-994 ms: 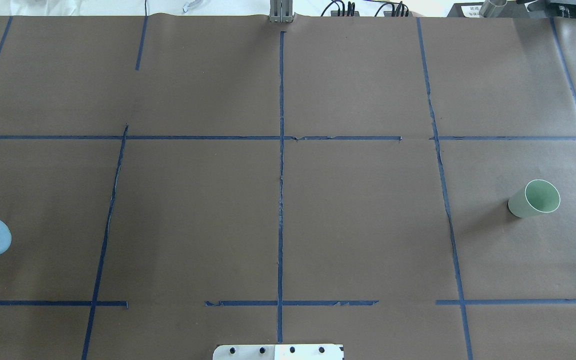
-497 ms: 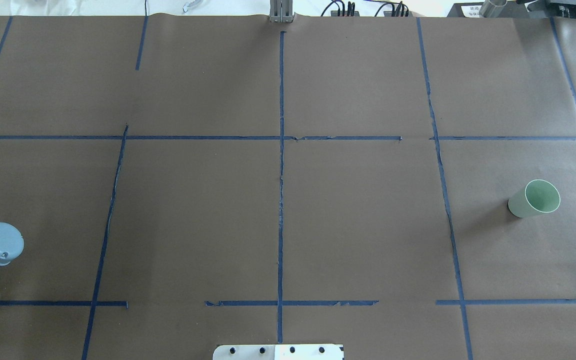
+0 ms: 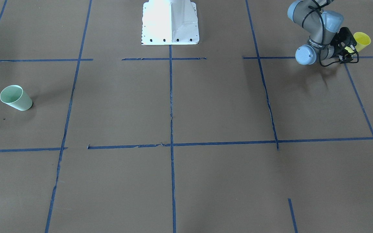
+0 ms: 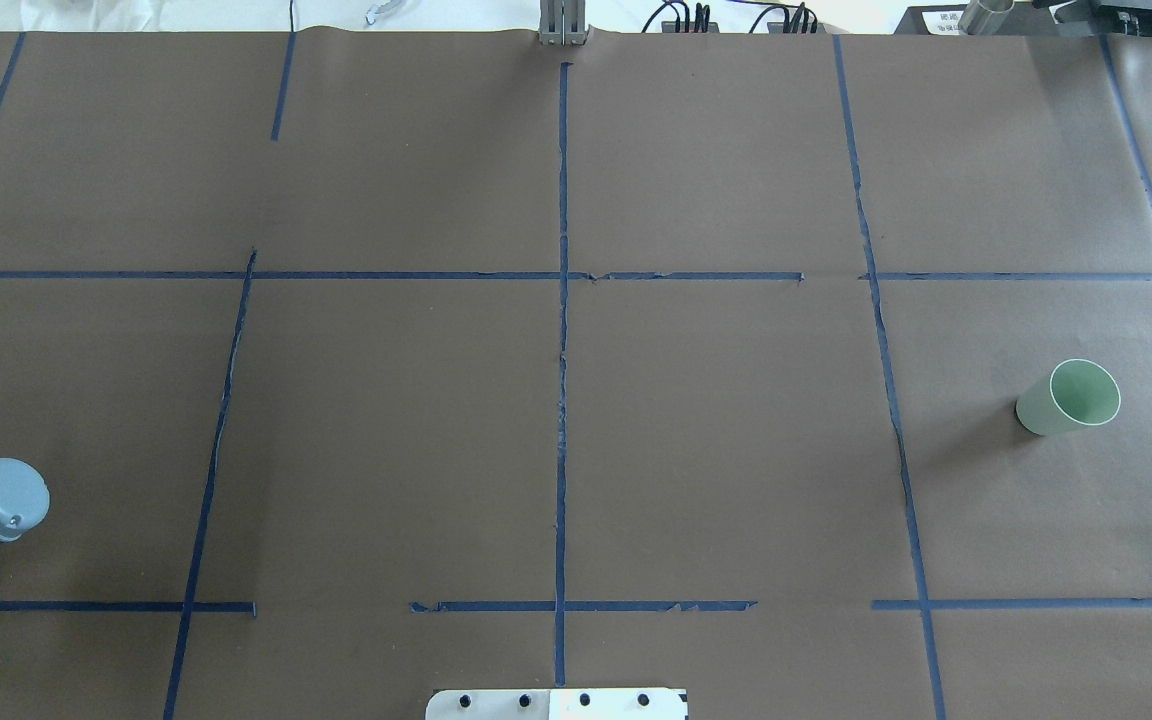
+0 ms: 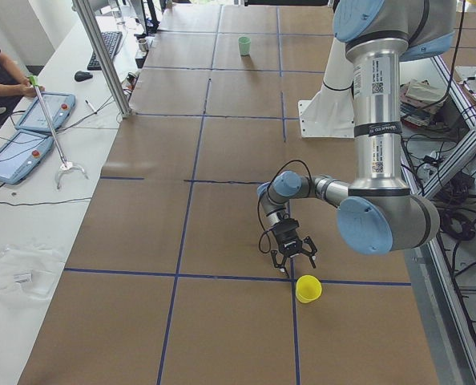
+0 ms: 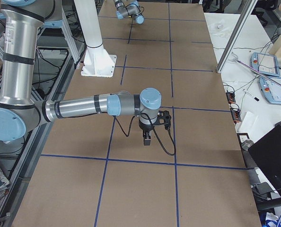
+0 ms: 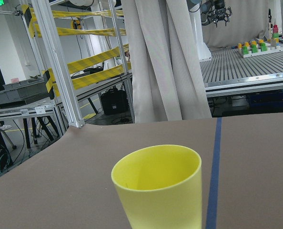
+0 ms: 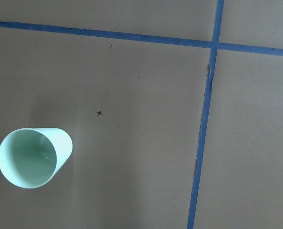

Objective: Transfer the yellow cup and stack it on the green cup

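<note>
We are at the reach for the pick. The left gripper (image 5: 294, 262) hangs low with its fingers spread, just beside the yellow cup (image 5: 308, 289) but not touching it. The cup stands upright beside a blue tape line (image 5: 222, 276), near the table end on the robot's left. Next, the jaws must come around its wall and close. The green cup (image 3: 15, 97) stands upright at the far end, and between the cups we see only tape on brown paper. Whether the right gripper (image 6: 147, 140) is spread or closed, we cannot tell.
</note>
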You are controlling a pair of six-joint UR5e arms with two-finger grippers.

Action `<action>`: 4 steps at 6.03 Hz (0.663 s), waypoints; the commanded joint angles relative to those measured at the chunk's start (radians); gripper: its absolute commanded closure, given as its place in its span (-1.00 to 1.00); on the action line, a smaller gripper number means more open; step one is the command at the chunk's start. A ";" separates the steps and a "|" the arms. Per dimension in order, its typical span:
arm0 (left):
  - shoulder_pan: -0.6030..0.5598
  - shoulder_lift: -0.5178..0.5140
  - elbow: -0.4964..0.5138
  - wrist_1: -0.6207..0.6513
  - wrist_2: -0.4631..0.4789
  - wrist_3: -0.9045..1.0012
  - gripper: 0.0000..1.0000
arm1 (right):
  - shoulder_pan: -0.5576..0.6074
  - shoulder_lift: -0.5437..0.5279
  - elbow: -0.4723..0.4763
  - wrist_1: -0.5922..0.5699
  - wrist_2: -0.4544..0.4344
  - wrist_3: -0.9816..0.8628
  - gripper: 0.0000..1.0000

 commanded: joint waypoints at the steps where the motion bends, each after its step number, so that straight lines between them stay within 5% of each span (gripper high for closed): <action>1: 0.011 0.003 0.044 -0.023 0.002 -0.014 -1.00 | -0.006 0.000 0.002 0.000 0.000 0.000 -1.00; 4: 0.012 0.012 0.087 -0.062 0.002 -0.017 -1.00 | -0.015 0.000 0.009 0.000 0.000 0.001 -1.00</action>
